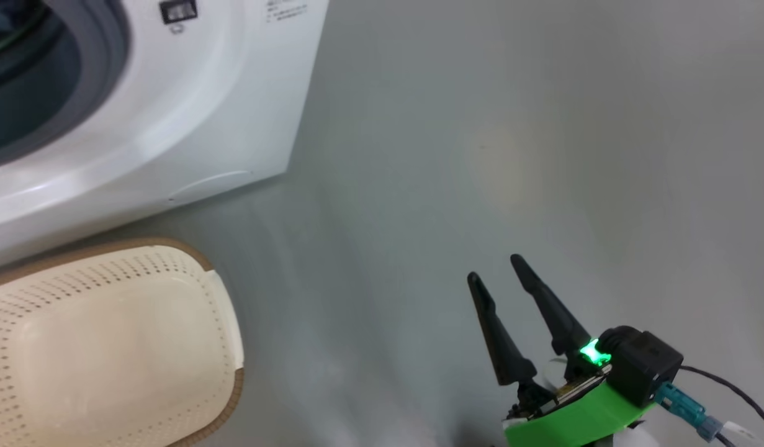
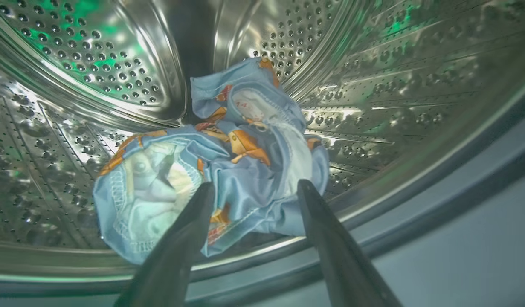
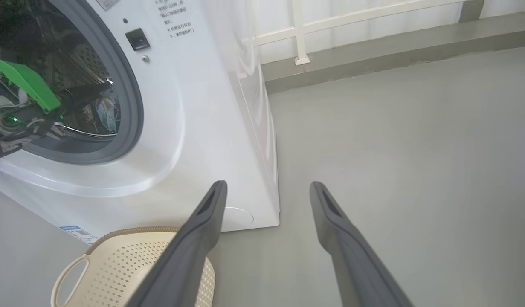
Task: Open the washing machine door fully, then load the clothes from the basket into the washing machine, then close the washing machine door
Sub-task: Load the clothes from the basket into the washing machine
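In the head view, the big white front-loading washing machine (image 1: 189, 124) fills the upper left, its mouth ringed by a grey rubber gasket (image 1: 112, 56) and standing open. Just in front of it on the smooth grey floor (image 1: 481, 124) sits the small cream-white perforated plastic basket (image 1: 127, 273) with its brown rim band. The right gripper (image 1: 494, 268) hangs at the lower right on a bright green mount, well apart from both; its long dark jaws are spread and grasp nothing.

In the left wrist view, the left gripper (image 2: 254, 184) points into the perforated steel drum (image 2: 96, 51). The clothes (image 2: 228, 140) (a soft bundle of light blue fabric printed with orange-and-cream cartoon figures) lie on the drum's lower wall, close behind the mouth. The jaws stand wide apart with their tips in front of the bundle, one to either side of its near edge, and they are not closed on the fabric.

In the right wrist view, the right gripper's jaws are likewise parted over bare floor, near the machine's front corner. The basket lies at the lower left, against the foot of the machine. The left arm (image 3: 27, 83), with its green bracket, reaches into the drum mouth, where a patch of the blue fabric shows. A white railing (image 3: 298, 30) runs along the back.
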